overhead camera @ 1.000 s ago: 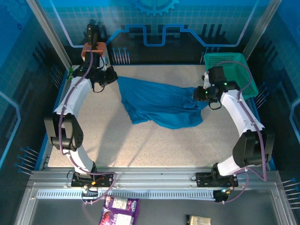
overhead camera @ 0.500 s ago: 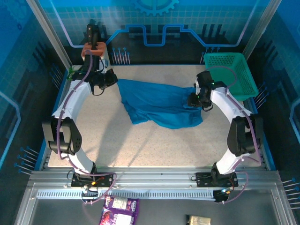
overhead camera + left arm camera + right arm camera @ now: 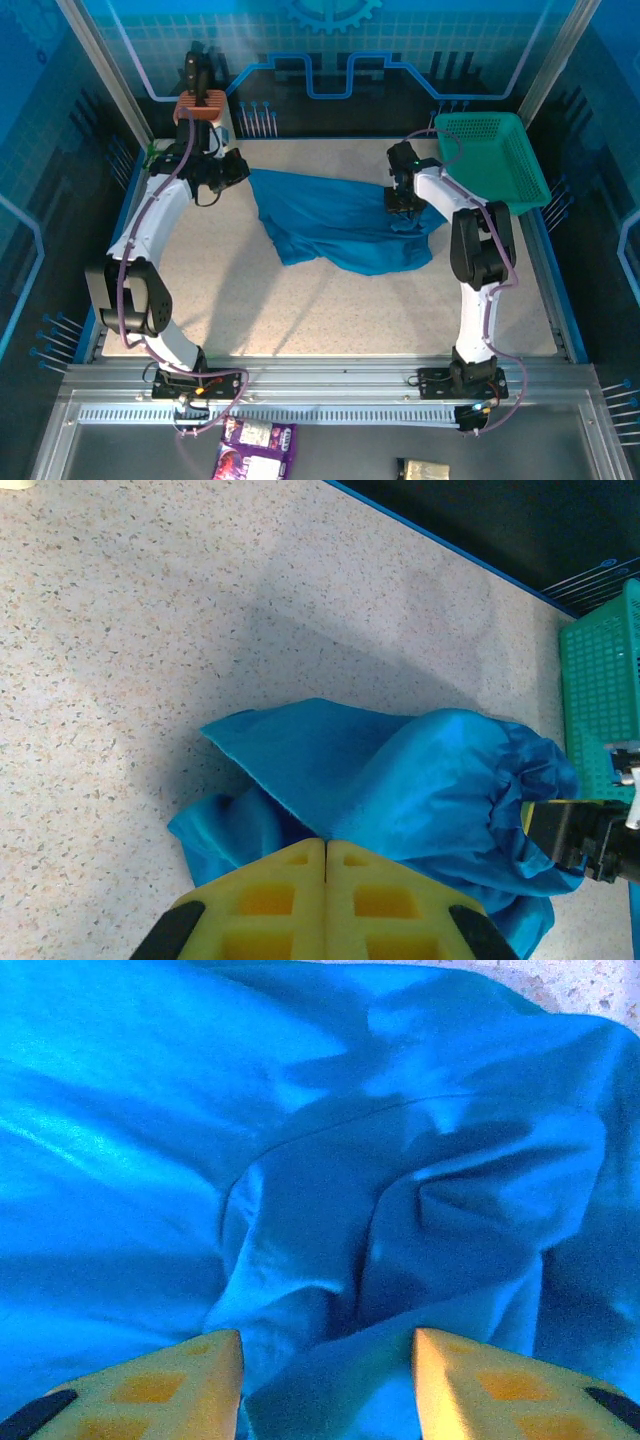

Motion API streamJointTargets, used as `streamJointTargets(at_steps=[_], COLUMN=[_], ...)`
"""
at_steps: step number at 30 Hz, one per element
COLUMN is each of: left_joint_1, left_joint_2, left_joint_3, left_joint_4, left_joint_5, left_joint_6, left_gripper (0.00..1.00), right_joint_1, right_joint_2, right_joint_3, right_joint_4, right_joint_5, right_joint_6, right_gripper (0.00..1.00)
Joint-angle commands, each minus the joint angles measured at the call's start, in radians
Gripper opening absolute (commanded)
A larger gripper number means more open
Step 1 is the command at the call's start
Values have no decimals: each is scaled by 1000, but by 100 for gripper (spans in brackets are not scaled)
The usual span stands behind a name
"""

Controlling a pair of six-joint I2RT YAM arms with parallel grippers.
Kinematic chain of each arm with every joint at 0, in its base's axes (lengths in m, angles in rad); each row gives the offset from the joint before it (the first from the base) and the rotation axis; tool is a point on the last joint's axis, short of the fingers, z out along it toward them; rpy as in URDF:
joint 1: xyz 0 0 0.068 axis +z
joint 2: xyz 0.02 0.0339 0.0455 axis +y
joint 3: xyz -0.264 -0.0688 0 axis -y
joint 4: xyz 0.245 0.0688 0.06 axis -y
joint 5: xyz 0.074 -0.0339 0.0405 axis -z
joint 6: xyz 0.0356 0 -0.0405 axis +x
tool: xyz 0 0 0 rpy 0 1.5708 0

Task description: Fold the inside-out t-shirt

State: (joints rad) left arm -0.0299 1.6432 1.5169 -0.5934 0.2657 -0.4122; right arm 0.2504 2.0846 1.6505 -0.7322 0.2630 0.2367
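Now the inside-out t-shirt is seen crumpled mid-table, its 10 o'clock corner pinched by the closed left gripper. The right gripper is closing on the 3 o'clock folds. Light, limp cloth; a hem is best taken.

Legible text: none in any view.
Purple packet, lying in front of the table's near edge, left of centre: pale printing on the wrapper, too small to read.
Tan packet, in front of the near edge, right of centre: face too dim and small to read.
Back wall panel: gear emblem at top centre, cut off by the picture edge, with a blue line pattern below.
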Motion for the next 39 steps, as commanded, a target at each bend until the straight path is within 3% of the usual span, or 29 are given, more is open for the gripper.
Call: streamJointTargets(at_steps=[1,3,6,10,22,32,35,39], left_joint_1=[-2,-2,-2,4,169,235,235,234], left_joint_2=[-32,-31,-37,-71,-246,-504,-518,-444], left_joint_3=[-22,-28,-37,-23,151,173,225,325], left_joint_4=[-5,-3,3,5,16,96,124,142], left_joint_5=[-16,-13,-14,-63,-98,-157,-145,-82], left_joint_6=[23,18,12,10,-66,-66,-77,-101], left_gripper=[0,0,0,0,0,0,0,0], right_joint_1=[13,12,15,16,-59,-143,-144,-144], right_joint_2=[33,32,1,-96,-501,-967,-994,-884], right_joint_3=[32,30,14,26,372,226,260,392], right_joint_4=[-26,-27,-19,-27,-150,107,149,114], right_joint_5=[55,47,41,59,68,148,163,146], right_joint_6=[-31,-31,-24,-21,-47,-54,-76,-102], right_gripper=[46,39,19,1,0,0,0,0])
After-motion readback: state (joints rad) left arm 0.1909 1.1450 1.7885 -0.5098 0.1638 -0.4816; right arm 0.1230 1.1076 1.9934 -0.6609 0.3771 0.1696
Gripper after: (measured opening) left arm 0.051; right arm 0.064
